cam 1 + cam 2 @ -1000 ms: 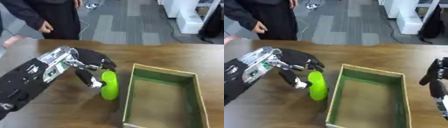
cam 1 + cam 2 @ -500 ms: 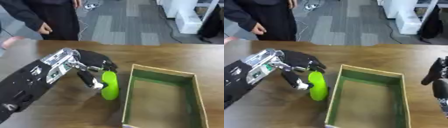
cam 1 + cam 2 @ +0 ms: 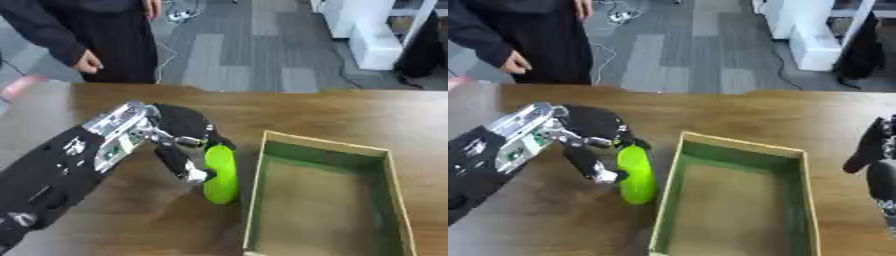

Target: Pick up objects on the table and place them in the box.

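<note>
Grasping the bright green oblong object [image 3: 220, 172] at centre frame, the left hand [image 3: 185, 137] curls fingers and thumb round it just left of the box [image 3: 259, 185]; next, lift over the rim, judging by position; the right hand [image 3: 874, 155] idles relaxed at the right edge.

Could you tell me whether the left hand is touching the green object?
Touching: the left eye view shows the left hand with fingers curled against the green object.

Beyond the brown wooden desk [image 3: 350, 112] lies grey striped carpet [image 3: 236, 45]; white furniture [image 3: 811, 35] stands far right.
</note>
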`<state>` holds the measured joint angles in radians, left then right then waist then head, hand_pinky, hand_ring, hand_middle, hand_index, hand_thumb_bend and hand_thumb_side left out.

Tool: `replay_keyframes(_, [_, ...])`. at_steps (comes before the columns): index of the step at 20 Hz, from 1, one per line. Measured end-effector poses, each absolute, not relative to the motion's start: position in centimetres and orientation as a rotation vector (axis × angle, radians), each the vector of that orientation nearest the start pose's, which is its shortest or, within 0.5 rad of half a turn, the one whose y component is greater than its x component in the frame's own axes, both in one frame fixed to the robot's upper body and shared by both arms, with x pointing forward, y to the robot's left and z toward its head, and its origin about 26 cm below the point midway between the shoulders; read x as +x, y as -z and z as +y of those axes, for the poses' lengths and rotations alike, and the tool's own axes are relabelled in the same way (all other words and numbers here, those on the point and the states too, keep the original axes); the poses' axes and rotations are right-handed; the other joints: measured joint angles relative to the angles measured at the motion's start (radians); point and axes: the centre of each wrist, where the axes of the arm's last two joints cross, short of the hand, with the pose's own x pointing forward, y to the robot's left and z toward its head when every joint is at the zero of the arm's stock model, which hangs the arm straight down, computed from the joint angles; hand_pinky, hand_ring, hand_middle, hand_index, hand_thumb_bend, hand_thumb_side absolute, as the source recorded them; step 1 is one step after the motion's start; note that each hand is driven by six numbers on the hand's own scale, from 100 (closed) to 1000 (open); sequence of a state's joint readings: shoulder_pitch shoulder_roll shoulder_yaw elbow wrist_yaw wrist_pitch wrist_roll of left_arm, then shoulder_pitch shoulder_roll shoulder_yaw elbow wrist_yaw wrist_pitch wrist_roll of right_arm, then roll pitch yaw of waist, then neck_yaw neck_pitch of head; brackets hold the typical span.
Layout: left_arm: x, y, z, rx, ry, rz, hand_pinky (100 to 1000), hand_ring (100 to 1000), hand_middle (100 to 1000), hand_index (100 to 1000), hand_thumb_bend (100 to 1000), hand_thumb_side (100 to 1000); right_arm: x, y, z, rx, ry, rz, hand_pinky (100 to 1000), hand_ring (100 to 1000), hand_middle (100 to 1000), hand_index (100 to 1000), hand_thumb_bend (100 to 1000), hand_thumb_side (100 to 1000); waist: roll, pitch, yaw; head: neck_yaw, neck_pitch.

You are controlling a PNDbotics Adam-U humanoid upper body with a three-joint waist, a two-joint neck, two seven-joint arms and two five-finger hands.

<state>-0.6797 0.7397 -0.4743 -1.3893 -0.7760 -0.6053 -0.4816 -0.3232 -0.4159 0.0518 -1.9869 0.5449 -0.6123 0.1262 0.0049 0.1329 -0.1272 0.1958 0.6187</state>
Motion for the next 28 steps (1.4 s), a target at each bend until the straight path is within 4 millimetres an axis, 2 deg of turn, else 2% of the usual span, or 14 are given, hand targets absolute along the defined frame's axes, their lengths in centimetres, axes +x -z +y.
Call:
replay_keyframes(8, [39.7,-17.3,28.8,-0.782,-2.762,1.885,100,100,196,399,1000,1000,30.2,-20.6,-26.1,0.675,1.428,2.891,199,292,363,453,100,1000,0.000,0.000,0.015,0.000,0.000])
replay_keyframes(14, [39.4,-18.1,29.2,-0.839,-2.722,1.897,100,100,194,399,1000,1000,30.1,-20.3,-26.2,0.687,1.430,2.897,198,290,362,452,100,1000,0.000,-0.001,0.025,-0.001,0.000])
replay_keyframes(21, [38.8,-20.3,29.8,-0.943,-2.648,1.935,100,100,193,399,1000,1000,29.9,-19.8,-26.4,0.709,1.434,2.905,197,290,362,452,100,1000,0.000,-0.006,0.039,-0.001,0.000])
replay_keyframes(28, [38.0,-23.1,29.2,-1.002,-2.460,2.084,100,100,194,400,1000,1000,29.9,-19.6,-26.5,0.724,1.435,2.907,198,290,363,452,100,1000,0.001,-0.012,0.046,-0.001,0.000])
